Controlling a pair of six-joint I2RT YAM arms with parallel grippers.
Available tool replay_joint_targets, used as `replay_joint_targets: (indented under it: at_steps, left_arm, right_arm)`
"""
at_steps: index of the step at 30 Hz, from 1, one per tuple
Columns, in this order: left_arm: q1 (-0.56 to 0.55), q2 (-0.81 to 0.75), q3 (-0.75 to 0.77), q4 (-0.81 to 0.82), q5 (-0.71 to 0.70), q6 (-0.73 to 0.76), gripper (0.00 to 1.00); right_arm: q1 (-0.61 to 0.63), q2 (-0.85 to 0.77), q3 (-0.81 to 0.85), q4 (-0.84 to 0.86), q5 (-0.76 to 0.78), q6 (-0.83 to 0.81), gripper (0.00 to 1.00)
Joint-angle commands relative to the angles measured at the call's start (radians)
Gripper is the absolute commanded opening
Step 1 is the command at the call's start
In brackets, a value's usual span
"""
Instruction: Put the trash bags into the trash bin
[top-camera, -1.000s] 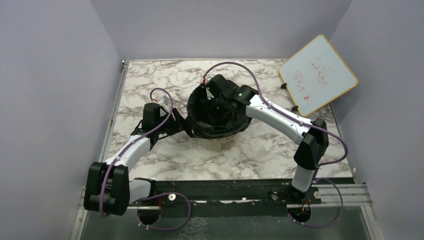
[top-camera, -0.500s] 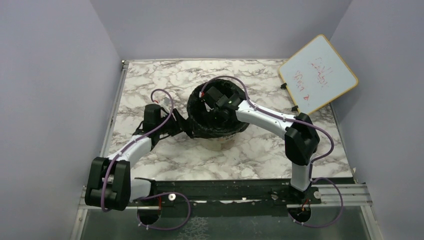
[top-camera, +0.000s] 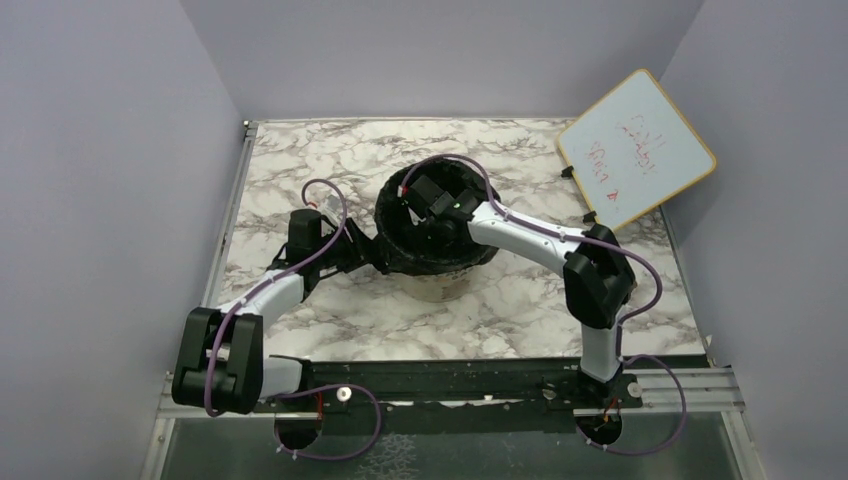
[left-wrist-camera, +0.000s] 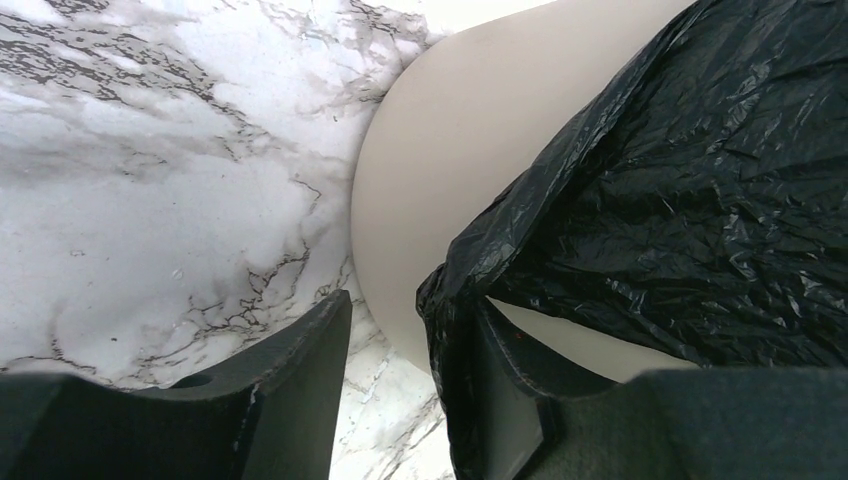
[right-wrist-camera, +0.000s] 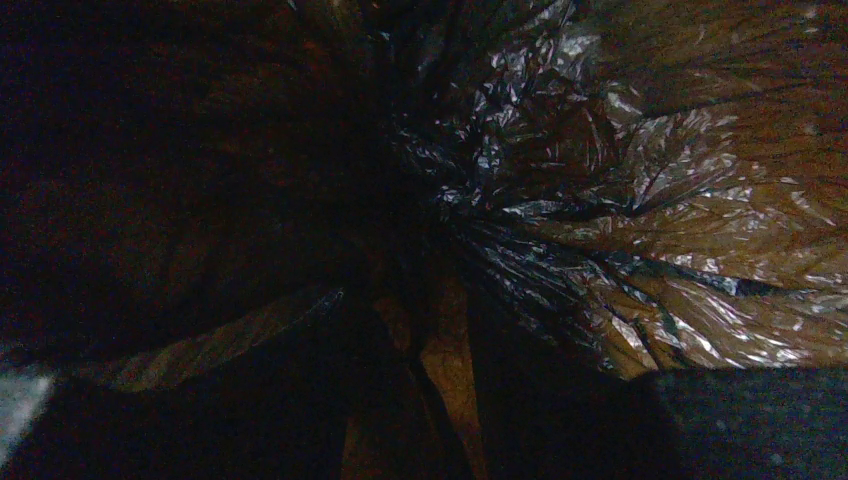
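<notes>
**Loose bag edge could slide back in, or the bin could shift**

The black bag (left-wrist-camera: 700, 200) is already inside the beige bin (left-wrist-camera: 440, 150), which stands near the middle of the tabletop (top-camera: 300, 150). Its edge is folded out over the rim and hangs down the outer wall. The left end effector (left-wrist-camera: 410, 305) sits at the bin's left side with its jaws spread. The hanging hem lies against the jaw nearer the bin, and nothing looks pinched. The right end effector (top-camera: 432, 215) reaches down into the lined bin. Its camera shows only dark crinkled plastic, so I cannot tell whether it is spread or closed.

The main risk is the unclamped edge: a deeper push from inside would likely drag the fold back over the rim. The thin film might also snag on a jaw and lift out or tear. A sideways tug at the hem could slide or tip the bin
</notes>
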Motion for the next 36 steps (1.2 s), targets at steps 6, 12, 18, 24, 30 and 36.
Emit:
replay_joint_targets:
  at_steps: [6,12,18,24,30,36]
  left_arm:
    - [-0.004,-0.022,-0.008,-0.031,-0.067,0.047,0.42]
    - [-0.006,-0.011,0.009,-0.036,-0.014,0.073,0.42]
    - [-0.017,0.041,0.017,-0.036,0.023,0.091,0.42]
    - [-0.021,0.061,0.011,-0.015,0.011,0.084,0.41]
    - [-0.027,0.086,-0.009,0.054,0.028,0.044,0.41]
    - [-0.029,0.068,0.001,0.045,0.032,0.045,0.41]
  right_arm:
    - [0.001,-0.156,0.025,0.032,0.131,0.04,0.49]
    - [0.002,-0.103,-0.022,0.056,0.103,0.036,0.48]
    - [0.001,0.006,-0.019,0.091,0.037,0.037,0.47]
    - [0.001,0.055,-0.094,0.125,0.036,0.064,0.43]
    - [0.001,0.098,-0.113,0.13,-0.001,0.06,0.43]
    - [0.002,0.172,-0.146,0.135,-0.028,0.073,0.42]
